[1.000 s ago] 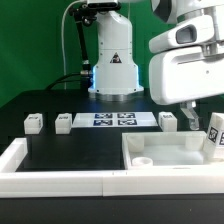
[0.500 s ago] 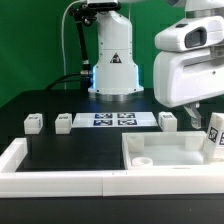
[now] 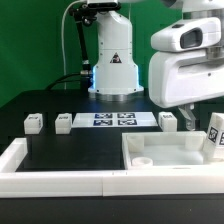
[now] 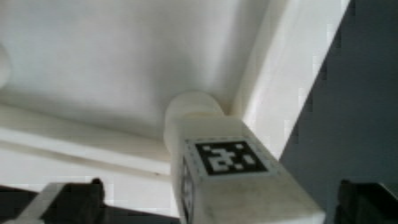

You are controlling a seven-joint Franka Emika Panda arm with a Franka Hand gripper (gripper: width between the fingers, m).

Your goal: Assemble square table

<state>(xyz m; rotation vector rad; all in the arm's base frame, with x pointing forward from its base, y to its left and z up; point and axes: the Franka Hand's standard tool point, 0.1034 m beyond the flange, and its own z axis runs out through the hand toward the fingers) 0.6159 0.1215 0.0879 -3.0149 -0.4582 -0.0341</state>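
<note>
Bare black table (image 3: 70, 150) between border wall (image 3: 14, 156) and tabletop slab (image 3: 170, 152).

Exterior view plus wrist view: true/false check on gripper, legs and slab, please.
1. The gripper is open, with its fingers on either side of a small white tagged block leg. True.
2. The white plastic square slab lies at the exterior view's left. False: it lies at the right, by the long low white border wall.
3. Three other white block legs lie in line with the flat white marker board. True.
4. The gripper grips the slab. False: it grips nothing.
</note>
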